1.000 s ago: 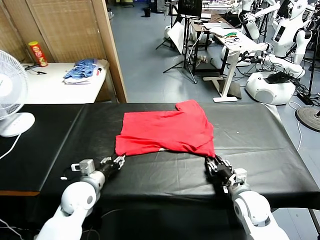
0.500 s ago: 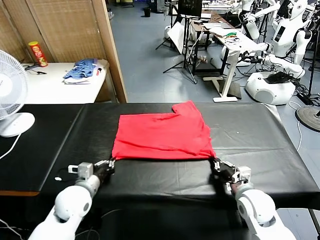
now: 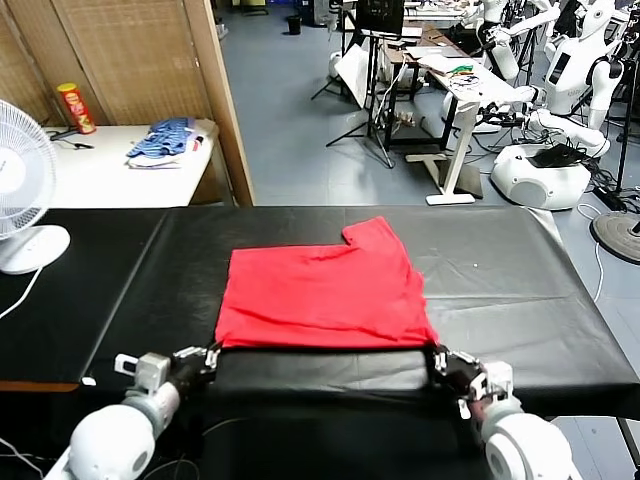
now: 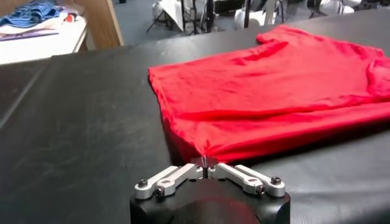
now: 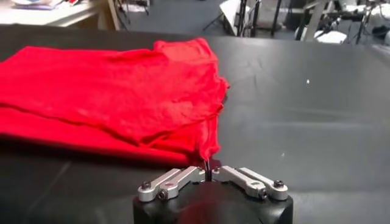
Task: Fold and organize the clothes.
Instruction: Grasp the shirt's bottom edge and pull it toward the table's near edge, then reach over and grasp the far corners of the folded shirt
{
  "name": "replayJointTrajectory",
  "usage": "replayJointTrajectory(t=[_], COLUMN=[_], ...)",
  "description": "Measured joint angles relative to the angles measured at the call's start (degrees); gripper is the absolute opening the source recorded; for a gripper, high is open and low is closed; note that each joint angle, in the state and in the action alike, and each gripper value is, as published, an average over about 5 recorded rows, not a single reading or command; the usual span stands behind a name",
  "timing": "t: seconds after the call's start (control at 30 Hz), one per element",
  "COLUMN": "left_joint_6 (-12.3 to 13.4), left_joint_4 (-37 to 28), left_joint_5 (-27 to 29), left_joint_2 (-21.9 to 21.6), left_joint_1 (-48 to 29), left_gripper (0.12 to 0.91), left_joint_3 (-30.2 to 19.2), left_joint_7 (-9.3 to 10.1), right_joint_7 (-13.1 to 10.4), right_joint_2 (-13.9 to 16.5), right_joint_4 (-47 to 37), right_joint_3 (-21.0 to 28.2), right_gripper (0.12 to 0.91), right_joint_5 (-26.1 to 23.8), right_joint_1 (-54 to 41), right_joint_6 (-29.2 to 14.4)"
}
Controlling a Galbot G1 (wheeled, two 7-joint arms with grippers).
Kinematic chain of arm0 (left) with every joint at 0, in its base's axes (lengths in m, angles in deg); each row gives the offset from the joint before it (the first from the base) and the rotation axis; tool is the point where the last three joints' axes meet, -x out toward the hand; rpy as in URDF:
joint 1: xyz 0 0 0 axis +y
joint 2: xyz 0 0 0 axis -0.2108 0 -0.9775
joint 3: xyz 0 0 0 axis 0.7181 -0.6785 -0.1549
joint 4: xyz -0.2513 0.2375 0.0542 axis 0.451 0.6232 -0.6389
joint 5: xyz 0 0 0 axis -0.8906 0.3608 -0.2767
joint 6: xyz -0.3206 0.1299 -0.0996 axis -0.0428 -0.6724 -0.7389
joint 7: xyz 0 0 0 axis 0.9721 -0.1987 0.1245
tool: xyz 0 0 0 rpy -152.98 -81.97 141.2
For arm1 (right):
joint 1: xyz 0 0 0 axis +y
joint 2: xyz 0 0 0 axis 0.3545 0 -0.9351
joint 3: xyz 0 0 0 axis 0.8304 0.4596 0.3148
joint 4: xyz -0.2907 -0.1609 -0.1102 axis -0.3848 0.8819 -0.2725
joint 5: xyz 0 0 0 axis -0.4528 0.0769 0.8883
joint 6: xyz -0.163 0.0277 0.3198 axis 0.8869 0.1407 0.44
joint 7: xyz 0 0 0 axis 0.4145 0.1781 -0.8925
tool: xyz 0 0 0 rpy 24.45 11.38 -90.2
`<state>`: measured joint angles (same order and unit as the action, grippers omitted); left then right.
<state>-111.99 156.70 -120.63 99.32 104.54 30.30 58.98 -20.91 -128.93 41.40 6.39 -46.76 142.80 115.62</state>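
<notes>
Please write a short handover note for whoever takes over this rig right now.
Left hand: shut on the near left corner of the red T-shirt, at the table's front edge.
Right hand: pinching the near right corner, fingers together around the cloth.
T-shirt: folded once, plain side up, flat on the black table, one sleeve sticking out at the far side.
Done: first fold, near edge drawn toward the robot.
Left: release the corners, finish folding, put it away.

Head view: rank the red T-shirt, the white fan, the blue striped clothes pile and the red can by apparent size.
1. red T-shirt
2. white fan, partly cut off
3. blue striped clothes pile
4. red can

Distance from the camera differs.
</notes>
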Motion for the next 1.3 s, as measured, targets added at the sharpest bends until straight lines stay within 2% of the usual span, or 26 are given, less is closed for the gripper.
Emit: replayJointTrajectory(t=[0.07,0.17,0.27,0.4,0.5,0.6,0.73,1.03,1.13,1.3], left_joint_6=[-0.8,-2.6,-5.2,-6.6,-6.6,-6.6,-6.6,-6.6,-6.6,-6.6], left_joint_4=[0.9,2.5,4.4,7.4,8.7,7.7,2.9,-16.7,-23.3,-33.3], left_joint_5=[-0.1,-1.2,-3.0,-6.4,-9.7,-12.9,-16.0,-16.9,-16.4,-14.8], left_joint_2=[0.0,0.1,-0.3,-1.4,-1.7,-1.7,-1.0,3.2,5.0,7.9], left_joint_1=[1.0,2.4,3.5,4.0,2.8,-1.5,-11.6,-35.0,-40.6,-46.8], left_gripper=[0.170,0.304,0.472,0.693,0.780,0.796,0.798,0.798,0.798,0.798], left_joint_3=[0.6,1.7,2.9,5.3,6.9,7.2,5.0,-6.0,-9.3,-13.1], left_joint_7=[0.30,1.26,1.82,2.40,3.30,4.27,5.37,5.99,5.94,5.65], right_joint_7=[-0.7,-0.8,-0.3,0.6,1.3,1.4,1.0,0.4,1.1,3.6], right_joint_2=[0.1,0.6,1.3,2.4,3.2,3.6,3.4,0.6,-0.9,-3.8], right_joint_4=[2.0,5.3,8.3,9.0,6.0,0.3,-9.5,-35.2,-43.6,-55.8], right_joint_3=[-0.5,-1.5,-3.1,-4.8,-4.3,-2.4,2.1,14.6,17.7,20.8], right_gripper=[0.427,0.594,0.729,0.790,0.797,0.798,0.798,0.798,0.798,0.798], right_joint_5=[0.1,0.8,2.6,4.0,4.2,4.1,4.1,4.9,4.8,3.5], right_joint_1=[1.5,3.6,4.5,1.8,-4.0,-11.9,-23.8,-48.1,-54.4,-62.1], right_joint_6=[1.3,1.8,1.8,0.6,-3.0,-6.6,-8.8,-9.2,-9.6,-9.9])
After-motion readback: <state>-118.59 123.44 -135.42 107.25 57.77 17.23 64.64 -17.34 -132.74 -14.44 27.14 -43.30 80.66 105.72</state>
